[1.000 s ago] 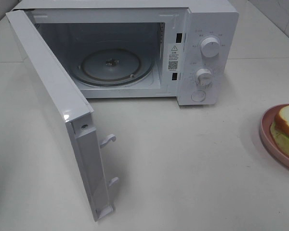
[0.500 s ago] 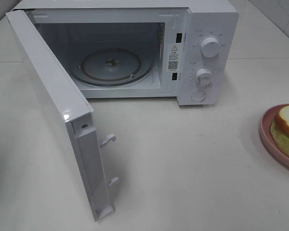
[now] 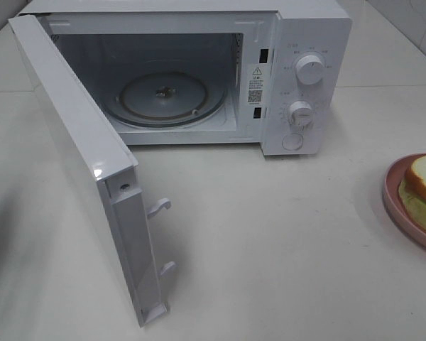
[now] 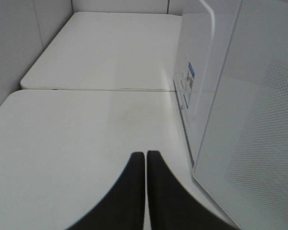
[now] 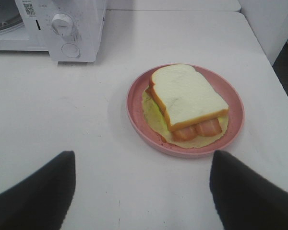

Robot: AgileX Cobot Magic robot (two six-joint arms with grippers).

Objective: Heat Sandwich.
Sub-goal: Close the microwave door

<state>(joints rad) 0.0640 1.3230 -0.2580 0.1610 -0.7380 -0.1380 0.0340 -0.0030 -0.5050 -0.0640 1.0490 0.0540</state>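
1. The sandwich [image 5: 188, 96] lies on a pink plate [image 5: 134, 103] at the right edge of the desk [image 3: 270, 234], well apart from the microwave [image 3: 298, 78]. It is thick white bread over a pale green leaf, with what look like sausage pieces poking out at the near end.
2. The right claw [image 5: 141, 191] hovers just short of the plate, its fingers spread wide and holding nothing.
3. The microwave stands at the far side of the desk, its door [image 3: 85, 177] swung open to the left, with the glass turntable [image 3: 163, 98] bare inside.
4. The left claw [image 4: 145, 191] sits low beside the open door, fingers pressed together, gripping nothing.
5. Judging by this, opening is done and the plate is still on the desk. Next, the left claw should push the microwave door shut.
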